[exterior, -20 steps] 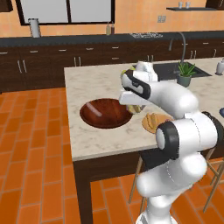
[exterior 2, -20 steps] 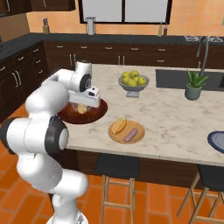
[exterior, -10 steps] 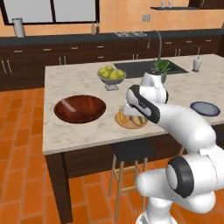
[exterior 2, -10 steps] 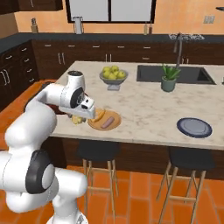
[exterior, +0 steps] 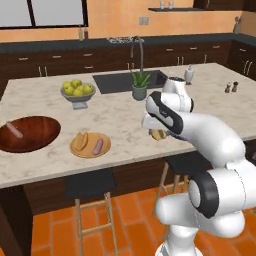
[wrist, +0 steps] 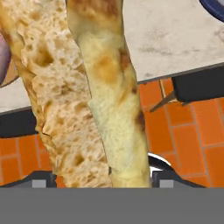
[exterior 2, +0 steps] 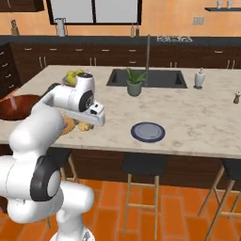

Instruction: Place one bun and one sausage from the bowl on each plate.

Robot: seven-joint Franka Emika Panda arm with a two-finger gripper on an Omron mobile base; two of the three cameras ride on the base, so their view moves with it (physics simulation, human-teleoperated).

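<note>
Buns first: one bun (wrist: 92, 100) rises between the claw's tips in the hand view, its split, crumbly inner face turned toward 9 o'clock and its smooth yellow crust toward 3 o'clock, so the claw (exterior: 159, 134) is clenched on that bun, carried above the bench (exterior: 120, 112) near its front edge. In the left base view a small piece of the bun shows under the white hand, just inside the bench's near rim, at about 3 o'clock from the tan-orange plate (exterior: 90, 145). That plate already carries the other bun (exterior: 82, 140) on its 9 o'clock side and a sausage (exterior: 98, 146) lying beside it toward 3 o'clock, the two apart but close. At 9 o'clock from the plate sits the dark wooden bowl (exterior: 30, 134), with the second sausage (exterior: 14, 130) resting inside near its 9 o'clock wall. In the right base view the dark blue-grey plate (exterior 2: 148, 132) lies bare on the bench, at 3 o'clock from the claw and well apart from it. A grey pedestal bowl of yellow-green fruit (exterior: 78, 92) stands at 12 o'clock from the tan-orange plate, and a potted plant (exterior: 139, 86) stands beside the sink (exterior: 120, 82), toward the far side of the bench.
</note>
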